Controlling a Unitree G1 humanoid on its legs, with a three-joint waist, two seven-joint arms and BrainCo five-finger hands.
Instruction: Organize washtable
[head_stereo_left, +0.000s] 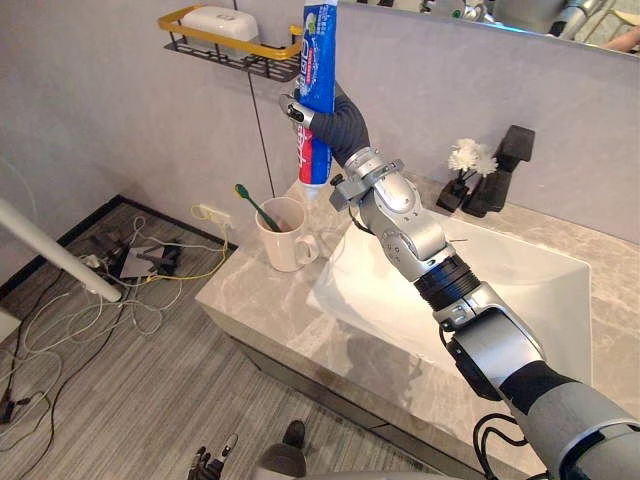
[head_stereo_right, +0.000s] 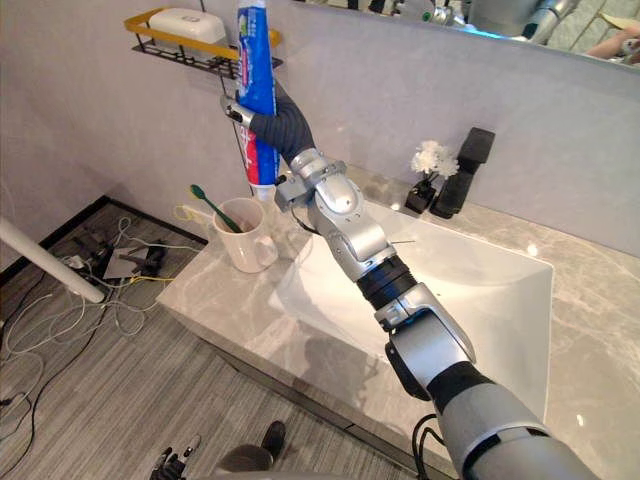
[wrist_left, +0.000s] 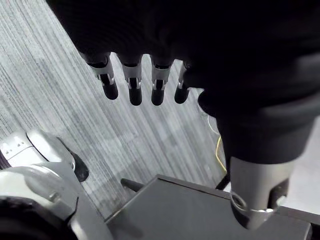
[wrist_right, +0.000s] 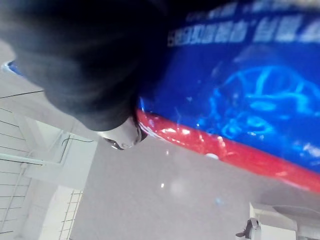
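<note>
A blue and red toothpaste tube (head_stereo_left: 318, 60) stands upright in the air with its cap end down, just right of the black and yellow wall shelf (head_stereo_left: 262, 65). My right hand (head_stereo_left: 335, 118) is shut on its lower half; the right wrist view shows the tube (wrist_right: 240, 100) up close. Below on the counter, a white mug (head_stereo_left: 284, 238) holds a green toothbrush (head_stereo_left: 255, 205). My left hand (wrist_left: 132, 85) hangs low over the floor, fingers straight and holding nothing.
A white soap box (head_stereo_left: 220, 22) lies on the shelf. The white sink basin (head_stereo_left: 520, 290) sits right of the mug, with a black faucet (head_stereo_left: 500, 170) and white flowers (head_stereo_left: 470, 157) behind it. Cables (head_stereo_left: 120, 270) litter the floor at left.
</note>
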